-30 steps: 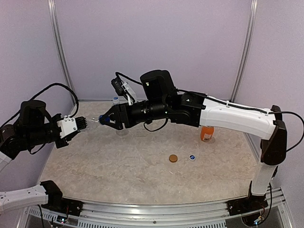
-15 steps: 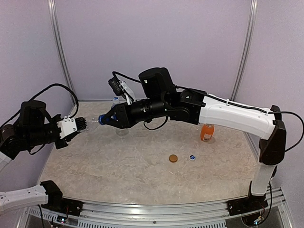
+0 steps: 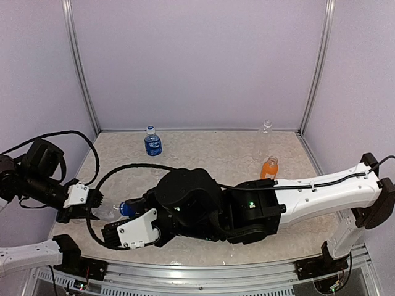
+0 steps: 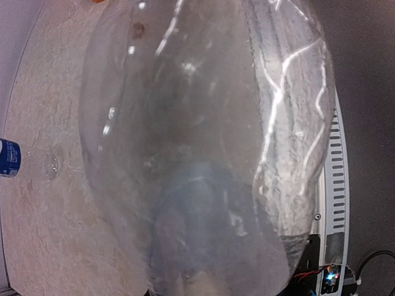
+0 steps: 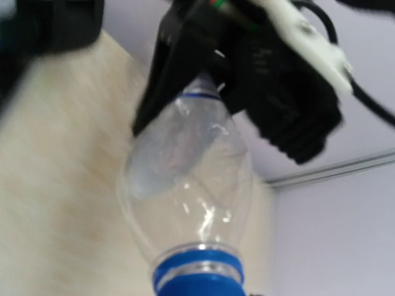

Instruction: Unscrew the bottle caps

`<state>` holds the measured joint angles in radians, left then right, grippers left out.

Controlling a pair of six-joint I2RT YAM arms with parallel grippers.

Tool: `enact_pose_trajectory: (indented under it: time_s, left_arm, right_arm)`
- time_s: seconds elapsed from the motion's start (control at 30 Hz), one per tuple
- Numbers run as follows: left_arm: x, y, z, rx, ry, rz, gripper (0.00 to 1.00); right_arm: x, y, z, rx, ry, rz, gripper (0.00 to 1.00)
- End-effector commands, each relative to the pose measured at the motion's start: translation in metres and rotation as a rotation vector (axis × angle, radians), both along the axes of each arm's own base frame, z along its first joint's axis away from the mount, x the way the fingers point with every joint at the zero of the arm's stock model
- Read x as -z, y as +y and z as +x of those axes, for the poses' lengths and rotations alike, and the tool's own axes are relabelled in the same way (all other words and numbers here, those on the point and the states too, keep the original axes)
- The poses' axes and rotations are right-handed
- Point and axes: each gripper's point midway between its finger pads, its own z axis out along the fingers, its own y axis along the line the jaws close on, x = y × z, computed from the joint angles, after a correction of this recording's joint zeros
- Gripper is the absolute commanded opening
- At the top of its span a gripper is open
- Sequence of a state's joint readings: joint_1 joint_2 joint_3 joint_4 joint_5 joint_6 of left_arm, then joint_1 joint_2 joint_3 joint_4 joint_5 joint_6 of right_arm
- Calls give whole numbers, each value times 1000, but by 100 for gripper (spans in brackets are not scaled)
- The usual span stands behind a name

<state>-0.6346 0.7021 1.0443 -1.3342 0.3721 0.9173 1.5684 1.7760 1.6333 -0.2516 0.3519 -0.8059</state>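
Holding the clear bottle (image 3: 110, 213) sideways between both arms right now: my left gripper (image 3: 94, 207) is clamped on its base end, and my right gripper (image 3: 125, 211) is pinched tight round its blue cap (image 5: 199, 277). The blue-labelled bottle (image 3: 152, 143) stands well behind it, and the orange bottle (image 3: 269, 168) is far off to its right.

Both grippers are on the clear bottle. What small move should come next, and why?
Probably rotate the right gripper to loosen the blue cap: its jaws look shut on that cap, while the left gripper clamps the clear bottle at its base, bracing it.
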Motion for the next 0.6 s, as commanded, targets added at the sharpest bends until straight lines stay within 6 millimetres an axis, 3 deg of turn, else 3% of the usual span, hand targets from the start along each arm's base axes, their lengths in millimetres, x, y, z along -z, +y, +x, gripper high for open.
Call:
enact_pose_trajectory:
  time_s: [0.0, 0.13, 0.27, 0.43, 0.57]
  left_arm:
    - [1, -2, -20, 62, 78, -20, 16]
    - [7, 0, -17, 62, 64, 1, 15]
    - [13, 2, -12, 51, 48, 23, 15]
    - [17, 5, -4, 21, 12, 41, 14]
    - [14, 2, 8, -17, -31, 19, 15]
  right_arm:
    - [-8, -15, 18, 75, -535, -137, 0]
    - [-6, -17, 22, 127, -771, -239, 0]
    - [-15, -17, 18, 144, -849, -243, 0]
    - [-39, -26, 12, 162, -739, -106, 0]
    - [-67, -48, 38, 282, -475, 110, 0]
